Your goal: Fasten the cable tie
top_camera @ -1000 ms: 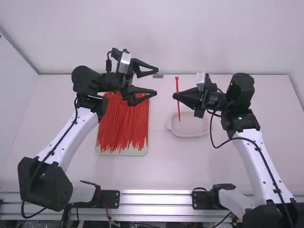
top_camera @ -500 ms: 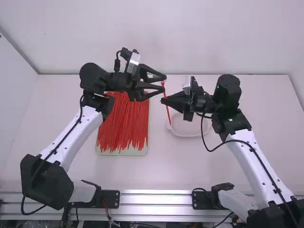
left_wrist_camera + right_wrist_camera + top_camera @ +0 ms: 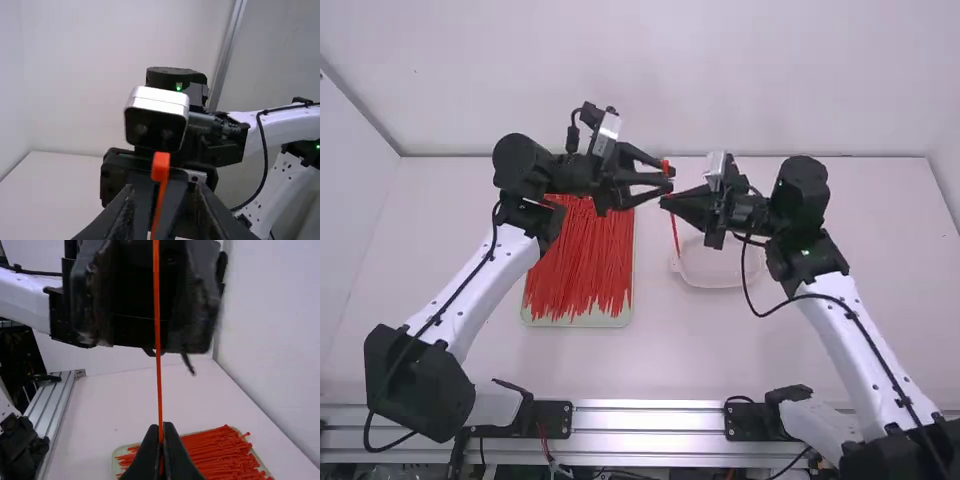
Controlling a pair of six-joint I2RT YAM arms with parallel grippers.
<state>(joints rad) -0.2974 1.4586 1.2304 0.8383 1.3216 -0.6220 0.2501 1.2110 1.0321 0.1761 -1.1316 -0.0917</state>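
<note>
A single red cable tie [image 3: 671, 222] hangs upright between the two arms, above the table, head [image 3: 666, 166] up. My right gripper [image 3: 669, 203] is shut on its strap a little below the head; in the right wrist view the gripper [image 3: 160, 432] pinches the strap [image 3: 157, 340], which rises toward the left gripper's black body [image 3: 145, 295]. My left gripper [image 3: 663, 180] faces it from the left, open, fingers either side of the tie's head. In the left wrist view the head [image 3: 160, 166] stands between the spread fingers [image 3: 131, 207], with the right wrist camera [image 3: 157, 118] just behind.
A tray piled with red cable ties [image 3: 578, 258] lies under the left arm. A clear shallow container [image 3: 715, 282] sits on the table below the right gripper. The ties also show below in the right wrist view [image 3: 220, 450].
The right gripper carried the tie leftward toward the left gripper. The left gripper came right to meet it, and its fingers now straddle the tie's head.
</note>
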